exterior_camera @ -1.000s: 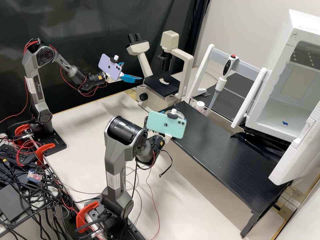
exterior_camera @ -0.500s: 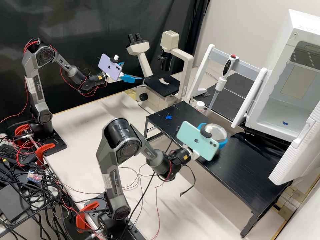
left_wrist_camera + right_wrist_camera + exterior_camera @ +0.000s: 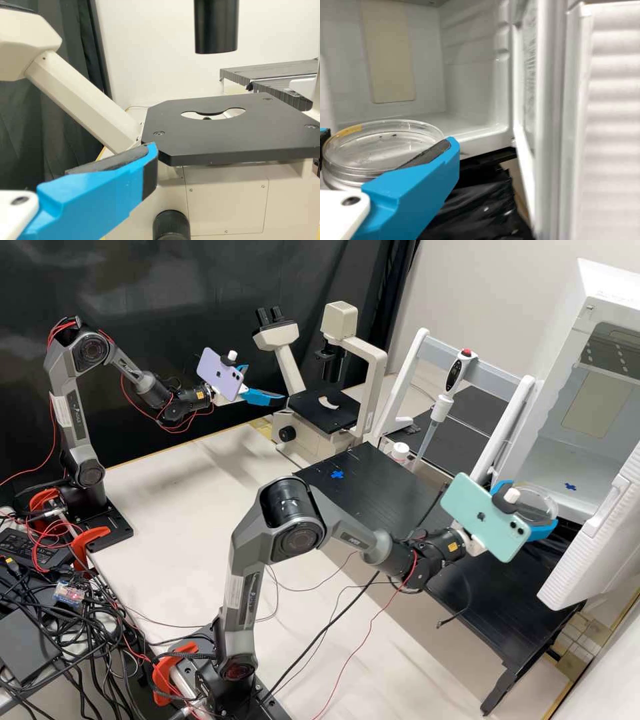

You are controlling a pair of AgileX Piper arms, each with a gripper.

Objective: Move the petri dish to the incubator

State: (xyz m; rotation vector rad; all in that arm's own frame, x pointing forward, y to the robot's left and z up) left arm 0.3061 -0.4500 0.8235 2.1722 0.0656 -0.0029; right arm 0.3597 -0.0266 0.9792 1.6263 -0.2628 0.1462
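High view: nearest, the right gripper (image 3: 527, 508) has its fingers parted only by the width of the petri dish (image 3: 382, 150), which they clasp at its sides, roughly level, before the open incubator (image 3: 475, 100). Grasping and lifting are done; by judgement, entry, lowering and release remain. Beneath the forearm lies the black platform (image 3: 373, 490), bearing a blue cross (image 3: 337, 475); a matching mark (image 3: 571, 487) lies on the incubator floor. Farther off, the left gripper (image 3: 267, 383), apart-fingered and holding nothing, hangs by the microscope (image 3: 288, 360), with a dark curtain (image 3: 167, 280) behind.
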